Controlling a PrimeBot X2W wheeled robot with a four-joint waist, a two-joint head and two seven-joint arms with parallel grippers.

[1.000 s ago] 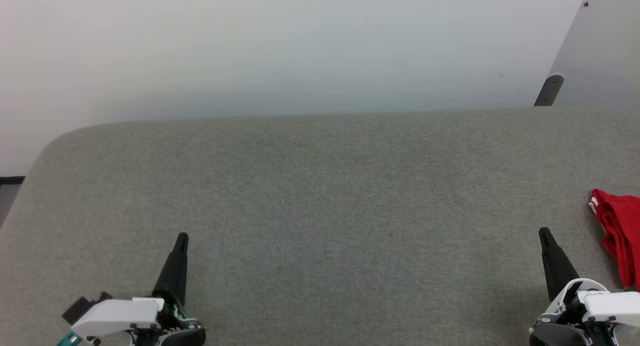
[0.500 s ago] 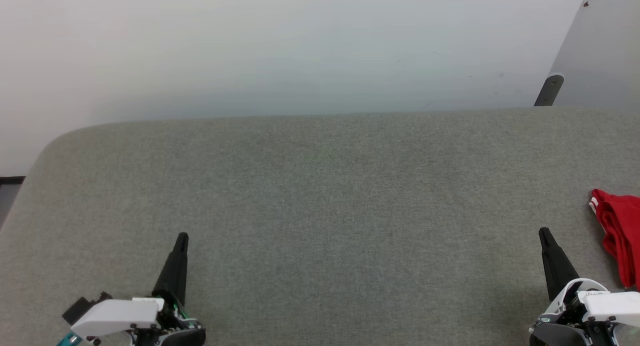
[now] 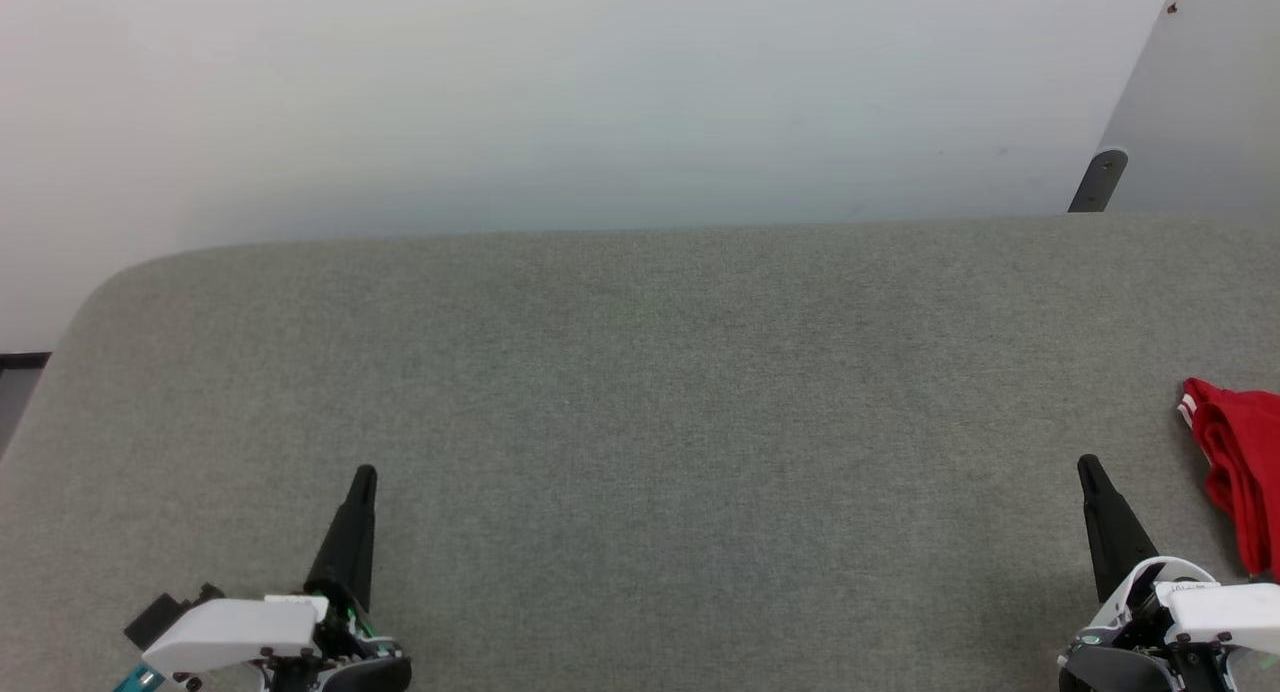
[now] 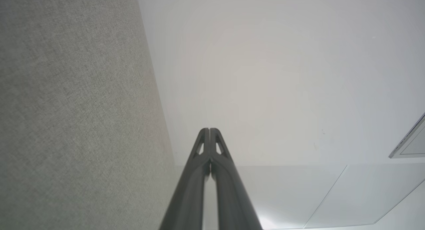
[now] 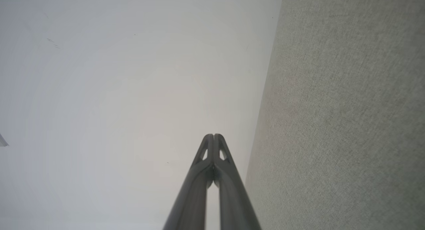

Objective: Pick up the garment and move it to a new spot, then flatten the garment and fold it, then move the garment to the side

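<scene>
The garment [image 3: 1240,462], a bunched red cloth with a bit of white striped trim, lies at the right edge of the head view on the grey fabric table [image 3: 640,392], partly cut off by the frame. My right gripper [image 3: 1088,467] stands shut and empty just left of it, not touching it. At the lower left my left gripper [image 3: 364,475] is shut and empty, far from the garment. In the wrist views the left gripper [image 4: 209,129] and right gripper [image 5: 213,135] each show both fingers pressed together, pointing past the table toward the pale wall.
A pale wall [image 3: 560,92] rises behind the table's far edge. The table's rounded corner [image 3: 110,282] is at the left. A dark bracket [image 3: 1098,180] stands at the back right beside a grey panel [image 3: 1200,102].
</scene>
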